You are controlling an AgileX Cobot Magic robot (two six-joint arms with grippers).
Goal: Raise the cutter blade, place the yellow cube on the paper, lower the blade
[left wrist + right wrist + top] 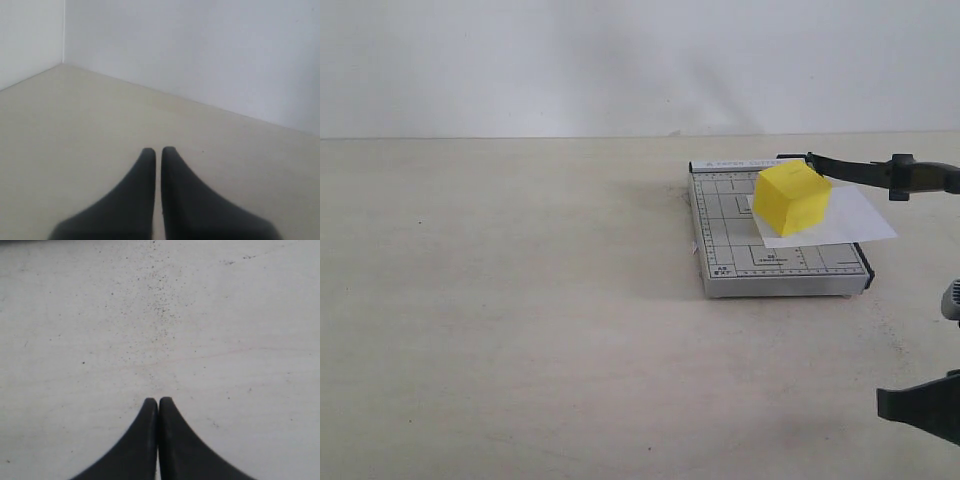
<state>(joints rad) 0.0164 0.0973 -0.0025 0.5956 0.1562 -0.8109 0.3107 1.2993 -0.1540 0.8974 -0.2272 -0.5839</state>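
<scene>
The yellow cube [791, 196] sits on the paper [847, 222], which lies on the grey gridded cutter base [725, 240] and overhangs its right edge. The cutter blade [845, 167] slants out to the right from just behind the cube's top, with its thick handle [923, 177] held above the table. My right gripper [158, 401] is shut and empty over bare speckled table; a dark part of it [920, 408] shows at the exterior view's lower right. My left gripper [158, 150] is shut and empty above the table, facing a wall corner. It is outside the exterior view.
The pale table [520, 320] stretches wide to the left of and in front of the cutter. A white wall [620, 60] stands behind it. A grey piece of the right arm [952, 300] shows at the right edge.
</scene>
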